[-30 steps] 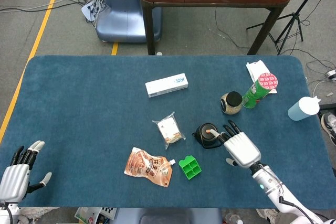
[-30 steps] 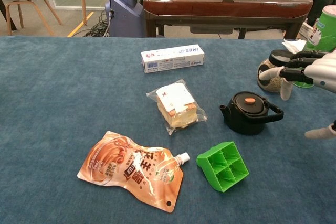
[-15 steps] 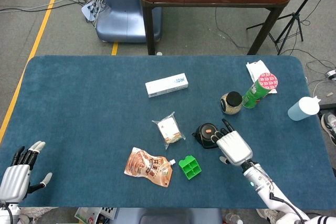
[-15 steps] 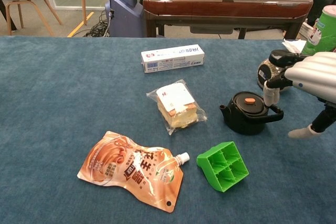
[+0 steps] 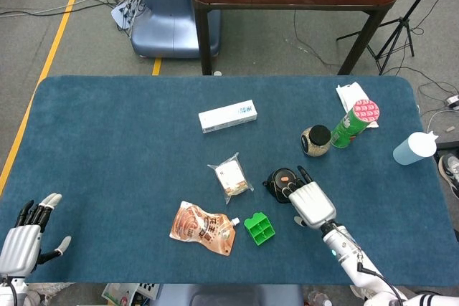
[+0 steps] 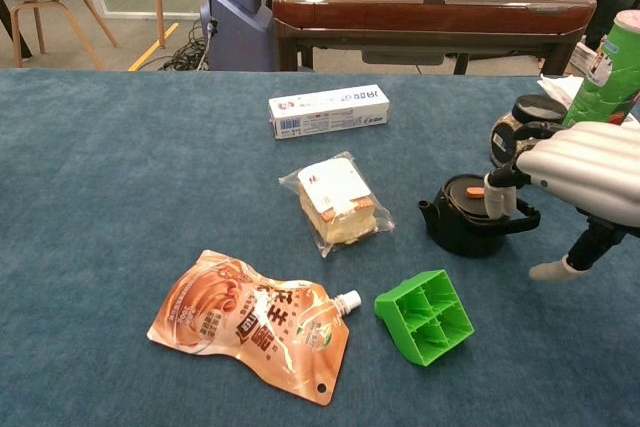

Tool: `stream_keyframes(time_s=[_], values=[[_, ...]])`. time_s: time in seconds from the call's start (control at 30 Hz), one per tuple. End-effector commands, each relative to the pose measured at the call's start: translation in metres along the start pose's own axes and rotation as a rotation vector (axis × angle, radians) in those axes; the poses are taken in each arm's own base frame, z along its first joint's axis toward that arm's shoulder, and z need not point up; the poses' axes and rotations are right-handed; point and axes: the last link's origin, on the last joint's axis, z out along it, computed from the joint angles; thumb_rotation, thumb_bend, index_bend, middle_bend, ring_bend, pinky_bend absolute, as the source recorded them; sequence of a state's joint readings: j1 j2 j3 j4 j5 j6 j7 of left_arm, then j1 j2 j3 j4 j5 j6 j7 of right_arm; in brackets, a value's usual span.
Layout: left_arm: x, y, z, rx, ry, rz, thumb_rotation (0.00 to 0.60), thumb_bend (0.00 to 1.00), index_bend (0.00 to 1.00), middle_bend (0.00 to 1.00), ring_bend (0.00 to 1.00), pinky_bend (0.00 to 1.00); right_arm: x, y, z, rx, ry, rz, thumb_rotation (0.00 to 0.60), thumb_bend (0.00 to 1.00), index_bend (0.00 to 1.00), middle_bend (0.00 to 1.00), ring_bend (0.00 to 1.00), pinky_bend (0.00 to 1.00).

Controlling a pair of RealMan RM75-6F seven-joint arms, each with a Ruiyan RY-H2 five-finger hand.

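Blue table (image 5: 107, 141), right hand (image 5: 311, 203) fingers (image 6: 494, 197) over black teapot (image 6: 462, 217)

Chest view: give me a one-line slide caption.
Right hand reaches over the black teapot, fingers at its lid, beside a green tray.

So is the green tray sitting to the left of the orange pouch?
No, in the chest view the green tray lies to the right of the orange pouch, near its spout.
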State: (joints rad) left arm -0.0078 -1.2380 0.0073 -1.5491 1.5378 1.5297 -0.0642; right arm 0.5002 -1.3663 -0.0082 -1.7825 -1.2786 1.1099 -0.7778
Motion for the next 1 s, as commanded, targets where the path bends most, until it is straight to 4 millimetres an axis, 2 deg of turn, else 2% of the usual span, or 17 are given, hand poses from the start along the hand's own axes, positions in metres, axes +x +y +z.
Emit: stream_keyframes(time_s=[0.03, 0.23, 0.6, 1.0], values=[[0.0, 0.0, 0.0, 0.0, -0.001, 0.0, 0.6, 0.25, 0.09, 0.09, 0.12, 0.0, -0.002, 0.0, 0.0, 0.001, -0.009, -0.002, 0.6, 0.11, 0.4, 0.4, 0.29, 0.05], [0.0, 0.001, 0.0, -0.002, -0.001, 0.001, 0.6, 0.25, 0.09, 0.09, 0.12, 0.0, -0.003, 0.006, -0.005, -0.007, -0.031, -0.019, 0.6, 0.11, 0.4, 0.41, 0.29, 0.05], [0.001, 0.002, 0.0, -0.003, -0.001, 0.006, 0.6, 0.25, 0.09, 0.09, 0.12, 0.0, -0.002, 0.031, -0.015, -0.061, -0.056, -0.051, 0.6, 0.11, 0.41, 0.41, 0.29, 0.03], [0.001, 0.002, -0.001, 0.004, -0.002, 0.008, 0.6, 0.25, 0.09, 0.09, 0.12, 0.0, -0.002, 0.019, -0.011, 0.015, -0.041, -0.028, 0.6, 0.11, 0.41, 0.41, 0.29, 0.01]])
